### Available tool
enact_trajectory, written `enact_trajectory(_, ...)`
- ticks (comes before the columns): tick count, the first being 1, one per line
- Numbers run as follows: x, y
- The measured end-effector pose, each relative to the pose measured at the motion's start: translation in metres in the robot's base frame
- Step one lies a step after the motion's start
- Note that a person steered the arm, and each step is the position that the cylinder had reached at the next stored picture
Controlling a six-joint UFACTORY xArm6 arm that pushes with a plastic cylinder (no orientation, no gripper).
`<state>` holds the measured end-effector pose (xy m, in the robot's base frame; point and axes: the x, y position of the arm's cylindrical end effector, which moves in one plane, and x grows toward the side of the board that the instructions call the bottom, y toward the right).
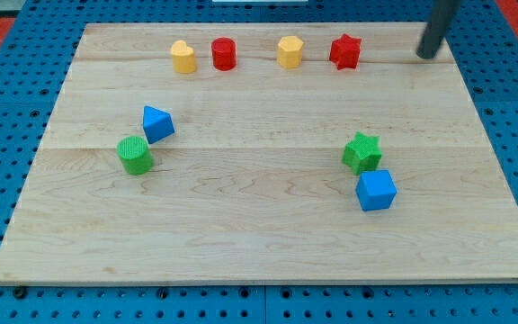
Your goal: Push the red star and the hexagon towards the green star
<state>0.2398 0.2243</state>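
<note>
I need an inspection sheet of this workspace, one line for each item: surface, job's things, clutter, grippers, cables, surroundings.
Surface: wooden board, flat, with pale grain.
Job's things: red star and yellow hexagon side by side near the view's top; green star lower on the view's right, touching the blue cube below it.
Clutter: yellow block and red cylinder in the top row; blue block and green cylinder close together on the view's left.
Grippers: one in view; my tip stands at the view's right of the red star, apart from it.
Cables: nothing seen.
Surroundings: blue perforated base around the board.
</note>
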Motion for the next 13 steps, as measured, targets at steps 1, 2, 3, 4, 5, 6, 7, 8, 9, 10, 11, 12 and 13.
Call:
enact_trajectory(1, -0.016, -0.064)
enact_trajectory(2, 0.040, -0.129)
enact_trajectory(3, 0.085, -0.129)
enact_trajectory(4, 0.051, -0.149)
enact_trajectory(5, 0.091, -0.170)
enact_trajectory(6, 0.135, -0.120)
enact_trajectory(7, 0.133, -0.117)
enact_trajectory(8, 0.091, -0.087)
enact_trajectory(9, 0.035, -0.076)
enact_trajectory(10, -0.025, -0.139)
enact_trajectory(11, -0.028, -0.211)
enact_trajectory(12, 0.025, -0.211)
enact_trajectory(13, 0.058, -0.176)
